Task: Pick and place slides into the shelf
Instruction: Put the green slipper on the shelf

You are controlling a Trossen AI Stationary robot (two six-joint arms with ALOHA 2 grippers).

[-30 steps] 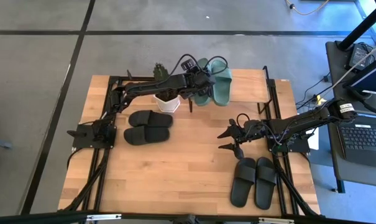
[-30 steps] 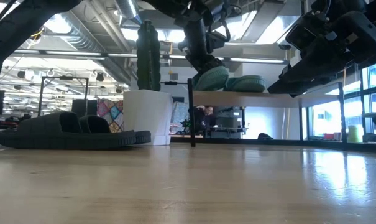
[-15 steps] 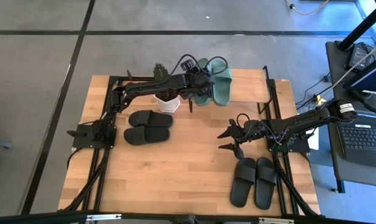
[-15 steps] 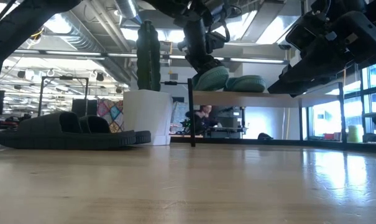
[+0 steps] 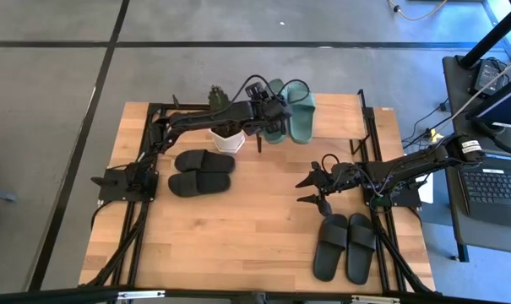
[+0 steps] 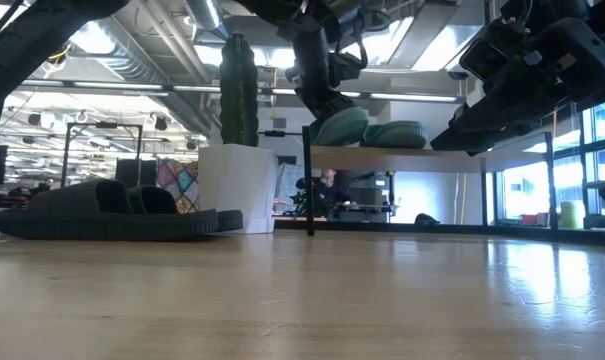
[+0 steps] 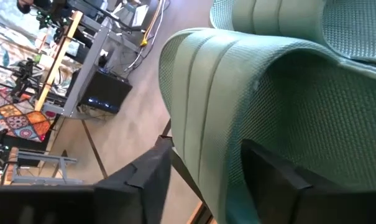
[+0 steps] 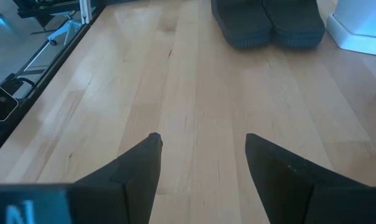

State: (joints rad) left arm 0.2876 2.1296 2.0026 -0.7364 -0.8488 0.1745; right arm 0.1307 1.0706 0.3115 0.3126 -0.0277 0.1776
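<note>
Two sage-green slides (image 5: 300, 114) lie side by side, soles down, on the top board of the shelf (image 6: 432, 158) at the table's far edge. My left gripper (image 5: 272, 112) reaches over the shelf's left end. It is open, and its fingers stand on either side of the left green slide's side wall (image 7: 200, 93). My right gripper (image 5: 304, 190) hovers open over the middle right of the table, with nothing between its fingers (image 8: 203, 140). One black pair (image 5: 203, 171) lies on the table's left, another black pair (image 5: 345, 245) near the right front. My left gripper has one finger (image 7: 147, 177) outside the left green slide's side wall and the other (image 7: 275, 174) on the wall's inner side. The fingers come slanting down from the table's left. I cannot tell whether either finger touches the slide, which rests on the shelf's top board.
A white pot (image 5: 227, 139) with a tall cactus stands just left of the shelf, under my left arm. The shelf's black post (image 6: 307, 180) stands on the table beside it. Bare wood lies in the table's middle and front.
My left gripper has opened at the left green slide. The slide lies on the shelf's top board as before.
</note>
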